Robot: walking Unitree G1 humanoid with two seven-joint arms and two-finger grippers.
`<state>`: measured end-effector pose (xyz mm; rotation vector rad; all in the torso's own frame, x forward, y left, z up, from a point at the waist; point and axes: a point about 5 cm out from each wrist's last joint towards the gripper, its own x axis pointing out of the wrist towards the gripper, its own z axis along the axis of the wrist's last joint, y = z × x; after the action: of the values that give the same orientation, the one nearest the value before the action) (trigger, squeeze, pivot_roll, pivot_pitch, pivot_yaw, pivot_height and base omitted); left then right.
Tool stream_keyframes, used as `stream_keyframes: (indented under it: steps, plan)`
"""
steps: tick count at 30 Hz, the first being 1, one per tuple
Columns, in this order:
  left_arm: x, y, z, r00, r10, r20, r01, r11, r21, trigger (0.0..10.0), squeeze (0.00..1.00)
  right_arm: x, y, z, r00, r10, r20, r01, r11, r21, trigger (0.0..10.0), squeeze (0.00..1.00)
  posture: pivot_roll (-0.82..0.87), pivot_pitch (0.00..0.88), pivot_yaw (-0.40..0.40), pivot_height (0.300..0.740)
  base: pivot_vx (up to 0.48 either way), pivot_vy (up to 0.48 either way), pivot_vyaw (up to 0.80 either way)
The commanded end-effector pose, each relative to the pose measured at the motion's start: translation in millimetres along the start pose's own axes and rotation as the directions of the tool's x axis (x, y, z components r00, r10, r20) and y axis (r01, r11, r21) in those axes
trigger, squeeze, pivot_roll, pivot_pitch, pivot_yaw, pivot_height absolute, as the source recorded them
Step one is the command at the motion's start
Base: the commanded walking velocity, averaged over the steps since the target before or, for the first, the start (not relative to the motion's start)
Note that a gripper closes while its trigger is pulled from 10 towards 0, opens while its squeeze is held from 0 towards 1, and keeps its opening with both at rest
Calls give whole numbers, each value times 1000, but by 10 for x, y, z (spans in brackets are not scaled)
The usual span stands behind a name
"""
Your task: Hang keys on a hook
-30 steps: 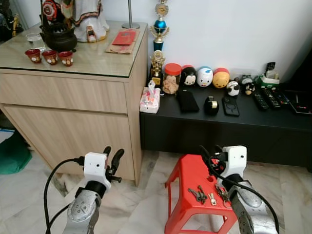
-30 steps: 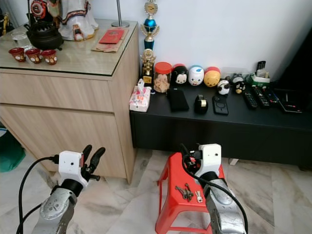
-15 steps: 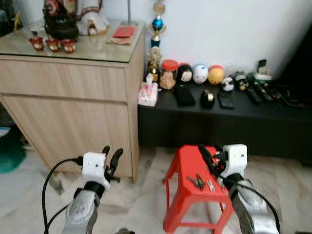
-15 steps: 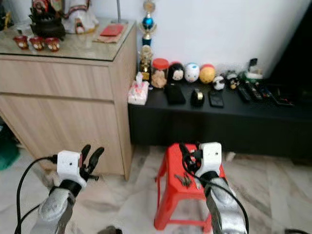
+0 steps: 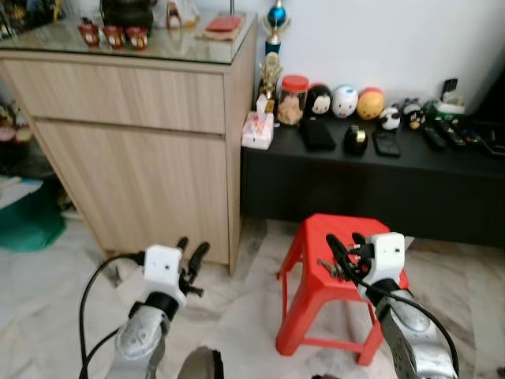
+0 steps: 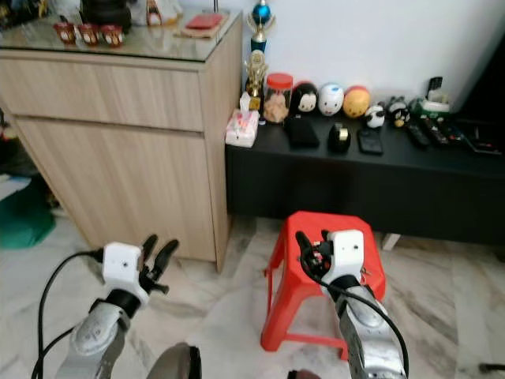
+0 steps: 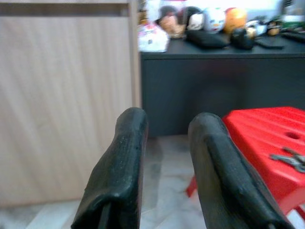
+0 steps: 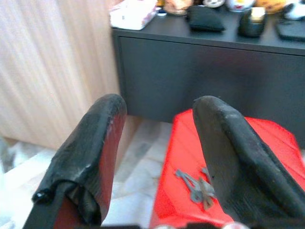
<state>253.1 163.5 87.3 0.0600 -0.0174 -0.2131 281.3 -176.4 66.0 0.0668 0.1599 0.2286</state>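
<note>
Grey metal keys [image 8: 196, 185] lie splayed on the red stool [image 8: 178, 157]; both tools gape apart.

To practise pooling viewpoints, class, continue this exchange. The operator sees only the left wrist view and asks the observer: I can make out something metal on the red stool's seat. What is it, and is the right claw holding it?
Observer: It is a bunch of keys, lying loose on the red stool. The right claw is open above the seat near them and holds nothing.
Operator: Where is my left claw relative to the stool?
Observer: The left claw, also open, is off to the stool's left, in front of the wooden cabinet.
Operator: What is on top of that cabinet?
Observer: Three small red cups stand in a row on its glass top.
</note>
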Motion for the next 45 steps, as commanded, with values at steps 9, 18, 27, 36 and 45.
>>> stream_keyframes:
  steps: [9, 18, 27, 36, 45]
  plan:
    - [17, -28, 22, 1000, -27, -8, 27, 1000, 6, 10000, 0, -9, -56, -17, 1000, -29, 2, 29, 1000, 8, 10000, 0, 24, 0, -57, 627, 0, 0, 0]
    - [17, -19, 5, 1000, -22, -19, 22, 1000, 13, 10000, 0, -10, -93, -86, 999, -40, -37, 40, 999, -14, 10000, 0, 26, 0, -55, 627, 0, 0, 0]
    - [28, -18, 7, 999, -26, -20, 26, 1000, 13, 10000, 0, -5, -124, -89, 998, -50, -40, 49, 999, -21, 10000, 0, 26, 0, -55, 627, 148, 0, 0]
    - [24, -3, 6, 1000, -11, -20, 11, 1000, 10, 10000, 0, -4, -110, -95, 998, -48, -40, 47, 999, -24, 10000, 0, 26, 0, -55, 627, 305, 0, 0]
    - [28, 1, 8, 1000, -11, -18, 11, 1000, 12, 10000, 0, -2, -117, -105, 998, -54, -41, 54, 998, -16, 10000, 0, 25, 0, -55, 627, 355, 0, 0]
